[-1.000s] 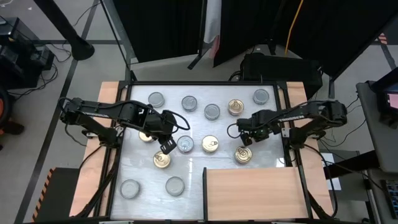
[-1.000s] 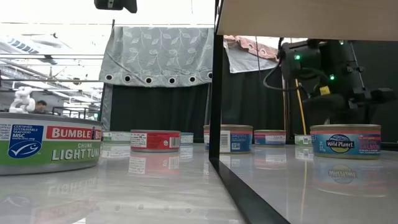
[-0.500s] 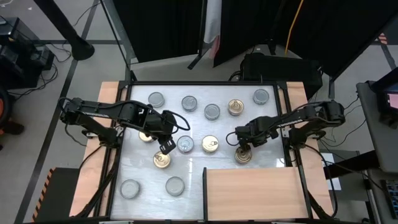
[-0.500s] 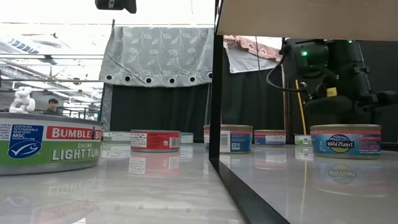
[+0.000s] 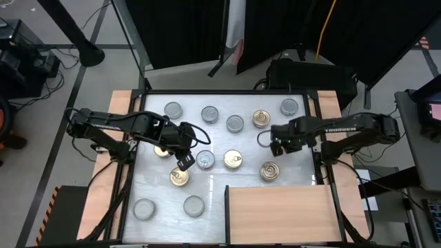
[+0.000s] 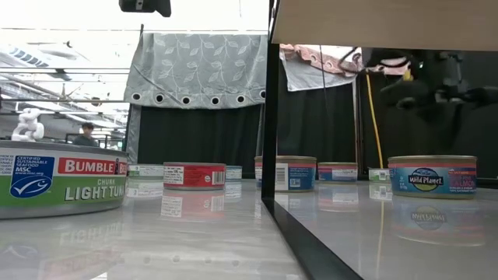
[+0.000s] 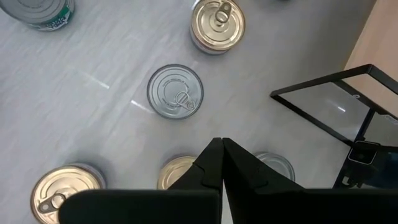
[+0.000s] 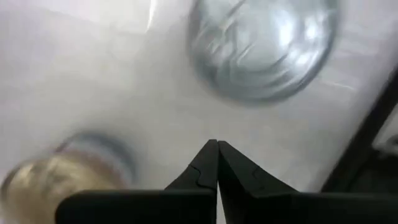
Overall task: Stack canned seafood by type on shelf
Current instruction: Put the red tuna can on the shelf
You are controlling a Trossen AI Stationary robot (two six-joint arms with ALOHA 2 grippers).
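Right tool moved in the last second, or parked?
Yes. In the high view the right tool, shut and empty, rose from low over the gold-topped can by the shelf, then pulled back up-table.

My 2 dark arms reach inward over the table from opposite sides. My left arm extends from the left edge toward the middle, its wrist bent so that my left gripper [image 5: 185, 162] points toward the near side; its 2 fingers [image 7: 208, 169] are pressed together, holding nothing. My right arm stretches in from the right edge, forearm nearly level, with my right gripper [image 5: 275, 147] raised, its 2 fingers [image 8: 209, 167] likewise pressed together and empty.
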